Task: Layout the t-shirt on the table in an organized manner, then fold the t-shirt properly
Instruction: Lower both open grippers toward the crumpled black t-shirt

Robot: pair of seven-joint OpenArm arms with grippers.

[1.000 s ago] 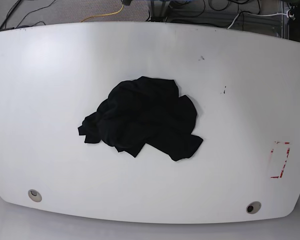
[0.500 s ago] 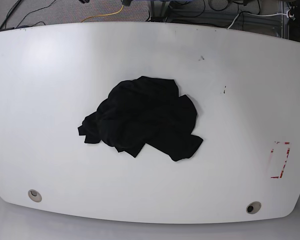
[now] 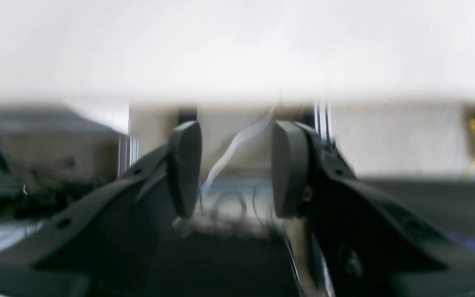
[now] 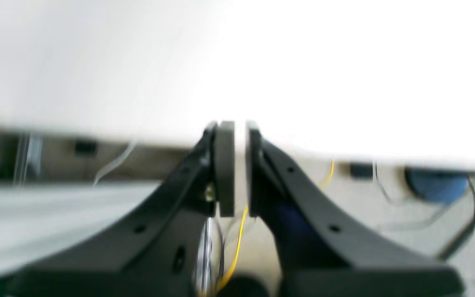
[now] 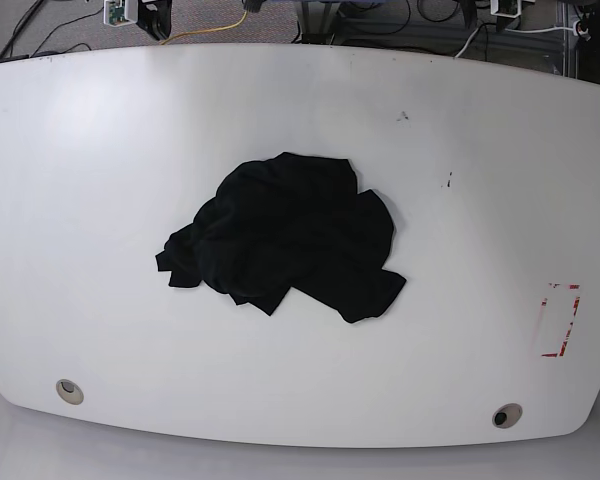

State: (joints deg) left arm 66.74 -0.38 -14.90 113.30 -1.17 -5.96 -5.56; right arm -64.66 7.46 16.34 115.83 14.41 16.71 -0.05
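Note:
The black t-shirt (image 5: 285, 240) lies crumpled in a heap at the middle of the white table (image 5: 480, 230). Both arms are far from it, beyond the table's far edge. Only a small tip of each shows in the base view, the right arm (image 5: 132, 12) at top left and the left arm (image 5: 507, 7) at top right. In the blurred left wrist view my left gripper (image 3: 236, 169) stands open with nothing between its fingers. In the right wrist view my right gripper (image 4: 237, 169) is shut, its pads almost touching and empty. Neither wrist view shows the t-shirt.
Two round grommet holes (image 5: 70, 390) (image 5: 506, 414) sit near the front edge. Red tape marks (image 5: 560, 320) lie at the right. Small dark specks (image 5: 447, 181) mark the surface right of the shirt. Cables (image 5: 220, 22) and equipment lie on the floor behind the table.
The tips of both arms have come into the base view at the top edge. The t-shirt has not moved.

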